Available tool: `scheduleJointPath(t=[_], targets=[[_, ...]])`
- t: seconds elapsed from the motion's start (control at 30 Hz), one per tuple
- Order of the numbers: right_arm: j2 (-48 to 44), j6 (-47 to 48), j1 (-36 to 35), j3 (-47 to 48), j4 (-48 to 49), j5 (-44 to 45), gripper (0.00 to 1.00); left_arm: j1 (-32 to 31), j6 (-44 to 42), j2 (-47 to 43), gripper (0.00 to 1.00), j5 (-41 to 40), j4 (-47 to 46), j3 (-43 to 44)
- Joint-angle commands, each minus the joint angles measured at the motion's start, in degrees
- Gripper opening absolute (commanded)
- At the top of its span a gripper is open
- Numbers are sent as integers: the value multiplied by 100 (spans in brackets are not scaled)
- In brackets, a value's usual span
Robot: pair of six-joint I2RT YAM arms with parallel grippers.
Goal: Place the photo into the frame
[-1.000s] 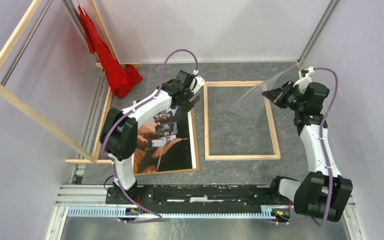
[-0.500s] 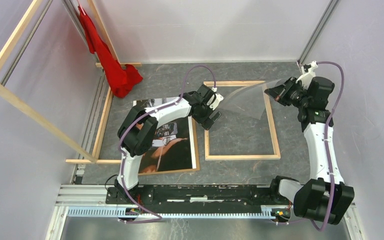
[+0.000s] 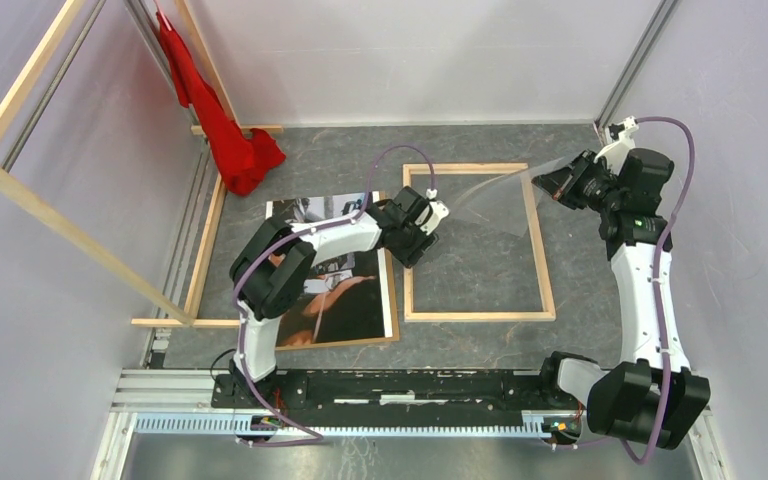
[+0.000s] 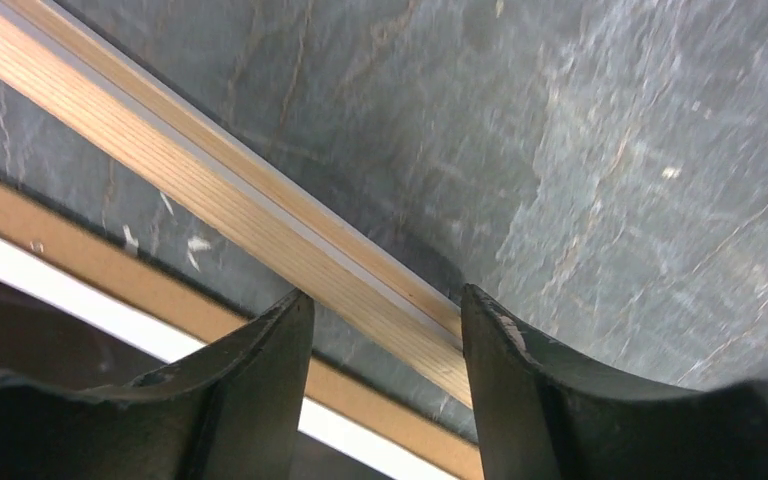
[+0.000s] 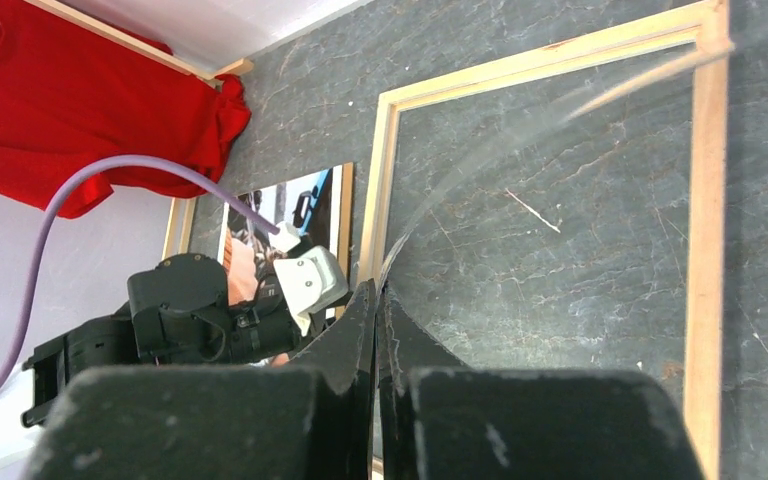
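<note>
The photo lies picture side up on a brown backing board, left of the frame, which lies flat with its pale wood face up. My left gripper is open and straddles the frame's left rail. The right finger touches the rail and the left finger stands apart from it. The photo's white border shows beside the left gripper. My right gripper is shut on a clear sheet that it holds tilted above the frame's far right corner. In the right wrist view the clear sheet runs out from the right gripper.
A red cloth hangs at the back left and bunches on the table. Long pale wooden beams slant along the left side. The arms' base rail runs along the near edge. Grey walls close in on both sides.
My left gripper swung right from the photo to the frame's left rail, dropped over it and narrowed. The frame shifted slightly left. The right gripper rose a little with the clear sheet.
</note>
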State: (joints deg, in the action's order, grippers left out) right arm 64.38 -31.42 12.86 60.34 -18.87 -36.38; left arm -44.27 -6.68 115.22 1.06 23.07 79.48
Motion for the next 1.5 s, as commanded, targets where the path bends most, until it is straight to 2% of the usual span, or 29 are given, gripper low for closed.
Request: scheduleJointPath(t=[0.0,0.13,0.4,0.43,0.5,0.6,0.7,0.83,0.93,1.07,1.13,1.2,1.37,1.47], targets=[[-9,170,29,365,81,81,0,41,-599,-337,60,-459,159,-665],[45,165,29,457,43,154,0,41,-798,-540,54,-509,139,-995],[98,93,6,561,59,215,0,41,-957,-742,56,-574,68,-1237],[114,92,-9,573,57,236,0,46,-980,-787,58,-591,86,-1209],[171,61,-72,606,48,320,0,62,-973,-919,79,-570,235,-1087],[374,30,-287,784,6,468,0,174,-899,-1308,99,-203,629,-818],[651,31,-707,1189,-130,800,0,376,-933,-1937,100,314,1023,-586],[1118,-118,-1442,1969,-246,1097,0,860,-1057,-2582,100,864,1575,-188],[1554,-256,-2047,2801,-370,1101,0,1603,-1106,-2975,100,1086,1668,-54],[1765,-360,-2642,3436,-41,391,0,2633,-1046,-3044,100,808,1499,-60],[1575,-365,-2790,3165,341,-122,0,2964,-1029,-2985,100,602,1393,-152],[1244,-295,-2814,2491,534,-450,0,3062,-1094,-3000,100,284,1168,-419],[699,29,-2654,90,540,-944,0,3060,-1139,-3001,100,156,839,-963],[552,29,-2319,-973,784,-1005,0,3056,-1166,-2917,100,127,774,-1079]])
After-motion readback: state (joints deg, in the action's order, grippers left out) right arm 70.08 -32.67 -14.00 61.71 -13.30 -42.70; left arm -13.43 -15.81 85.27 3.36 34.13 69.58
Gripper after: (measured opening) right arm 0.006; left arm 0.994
